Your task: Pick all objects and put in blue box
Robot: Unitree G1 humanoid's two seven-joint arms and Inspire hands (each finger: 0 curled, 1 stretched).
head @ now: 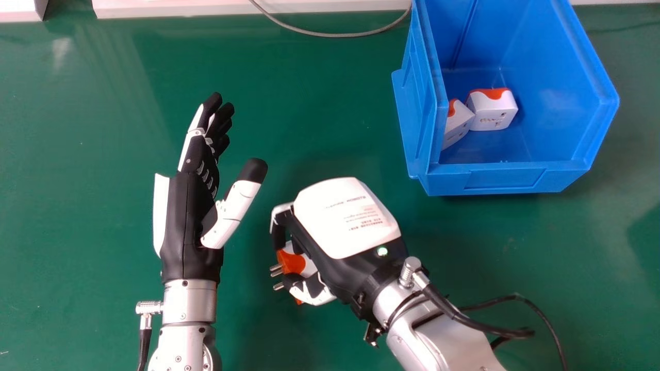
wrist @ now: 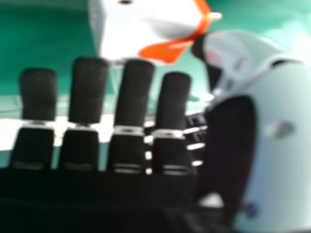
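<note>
The right robot hand (head: 345,221) holds a plug adapter (head: 294,262) (its prongs (head: 277,267) showing).

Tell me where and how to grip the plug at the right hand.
Best, I'd say, to pinch the plug by its blocky body, fingers and thumb on opposite faces. Come from the side where the right hand is: the prongs stick out the other way, toward the head view's left.

Under your left hand (head: 185,221) you've a green work surface (head: 87,216), light glaring on it ahead to the left; well beyond the hand, a white strip (head: 206,7) and a curved grey cable (head: 340,35).
</note>
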